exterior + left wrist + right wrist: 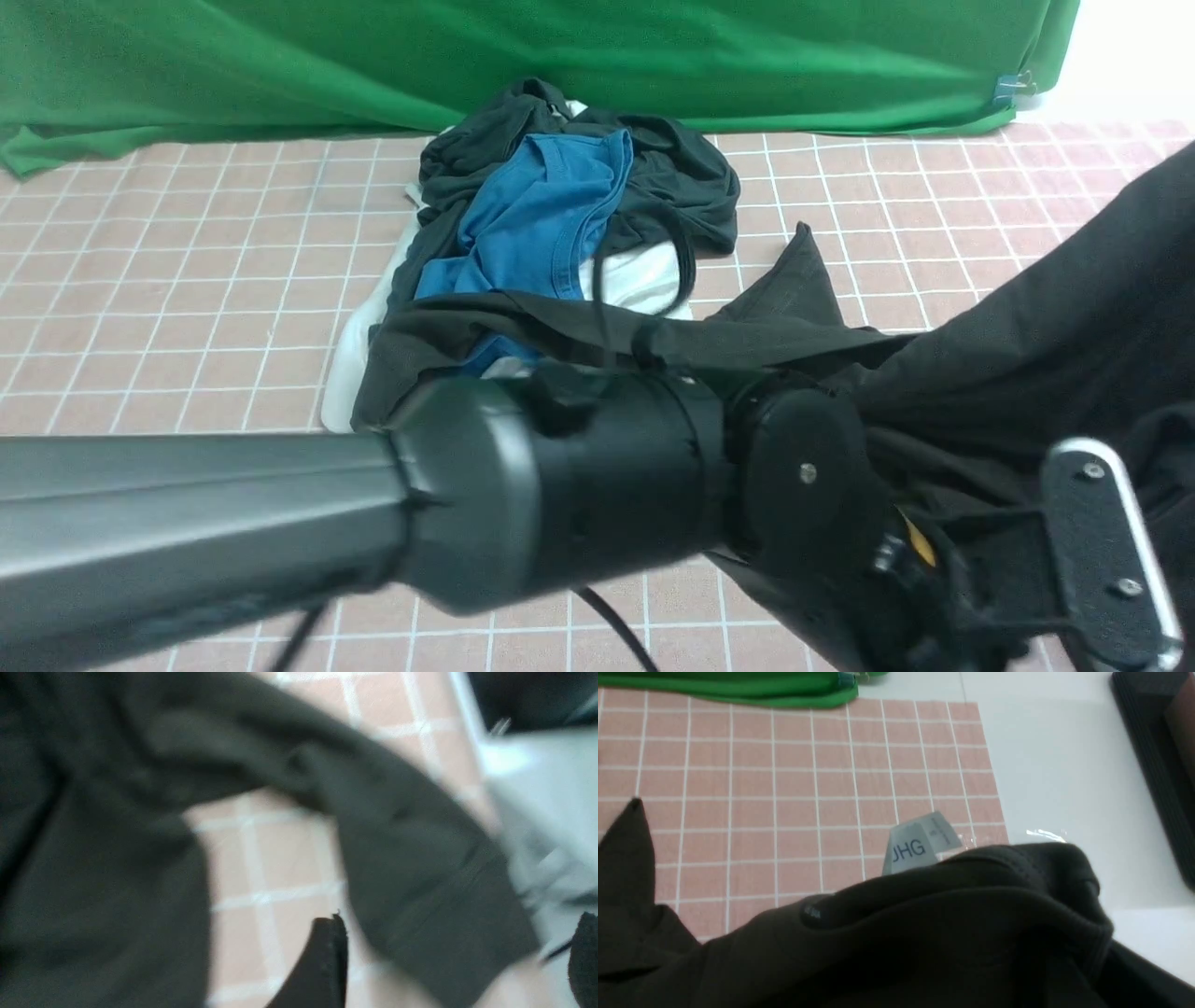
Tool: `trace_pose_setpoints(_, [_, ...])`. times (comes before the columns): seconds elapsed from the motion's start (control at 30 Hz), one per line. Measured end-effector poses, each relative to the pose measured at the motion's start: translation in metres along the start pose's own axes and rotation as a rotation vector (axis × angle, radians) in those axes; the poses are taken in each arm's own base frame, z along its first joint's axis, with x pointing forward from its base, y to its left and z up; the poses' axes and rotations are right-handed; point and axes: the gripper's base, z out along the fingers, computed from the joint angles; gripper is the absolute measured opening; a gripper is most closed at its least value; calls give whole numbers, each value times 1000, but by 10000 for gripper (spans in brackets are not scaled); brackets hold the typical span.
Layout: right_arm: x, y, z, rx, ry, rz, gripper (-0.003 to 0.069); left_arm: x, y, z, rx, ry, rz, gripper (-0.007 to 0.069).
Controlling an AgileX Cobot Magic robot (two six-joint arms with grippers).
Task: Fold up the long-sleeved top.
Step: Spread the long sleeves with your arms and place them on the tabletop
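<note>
1. Black fingers (327, 961) of the left gripper (458, 933) stand wide apart and clamp nothing. A blurred sleeve (411, 858) of the long-sleeved top (1027, 317) slants past them, its cuff (472, 933) showing between them.
2. Right gripper: the jaws are hidden under fabric and closed on the top. The cloth bunches before the wrist camera, with a grey neck label (920, 844) reading "JHG" sticking up.
3. From the front, the top slopes up off the pink checked tablecloth (187, 280) toward the right, passing behind the left arm (233, 523).
4. Farther back lies a pile of a blue T-shirt (532, 215), a dark garment (681, 177) and a white cloth (639, 275), before a green backdrop (467, 56).
</note>
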Motion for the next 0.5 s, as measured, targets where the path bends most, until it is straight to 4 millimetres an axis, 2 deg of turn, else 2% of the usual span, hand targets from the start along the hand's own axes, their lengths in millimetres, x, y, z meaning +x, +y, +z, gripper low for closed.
trace_pose_setpoints(0.1, [2, 0, 0, 3, 22, -3, 76, 7, 11, -21, -114, 84, 86, 684])
trace_pose_setpoints(0.17, [3, 0, -1, 3, 28, -4, 76, 12, 18, -28, -159, 120, 118, 666])
trace_pose_setpoints(0.2, [3, 0, -1, 2, 34, -4, 76, 17, 22, -28, -170, 133, 115, 610])
trace_pose_setpoints(0.27, [4, -1, -2, 2, 34, -4, 76, 24, 27, -20, -152, 145, 93, 504])
trace_pose_setpoints(0.3, [4, -1, -2, 2, 33, -4, 76, 25, 28, -17, -148, 145, 90, 480])
trace_pose_setpoints(0.37, [4, 0, -2, 2, 32, -8, 76, 31, 36, 5, -125, 148, 72, 335])
trace_pose_setpoints(0.4, [5, 0, -1, 1, 30, -8, 76, 32, 39, 13, -119, 152, 79, 293])
trace_pose_setpoints(0.43, [5, 0, -2, 1, 30, -9, 76, 33, 40, 15, -116, 155, 79, 293])
trace_pose_setpoints(0.47, [6, 0, 0, -2, 31, -12, 76, 33, 46, 29, -108, 161, 97, 248])
trace_pose_setpoints(0.5, [7, 1, 1, -2, 35, -14, 76, 32, 50, 35, -106, 163, 110, 242])
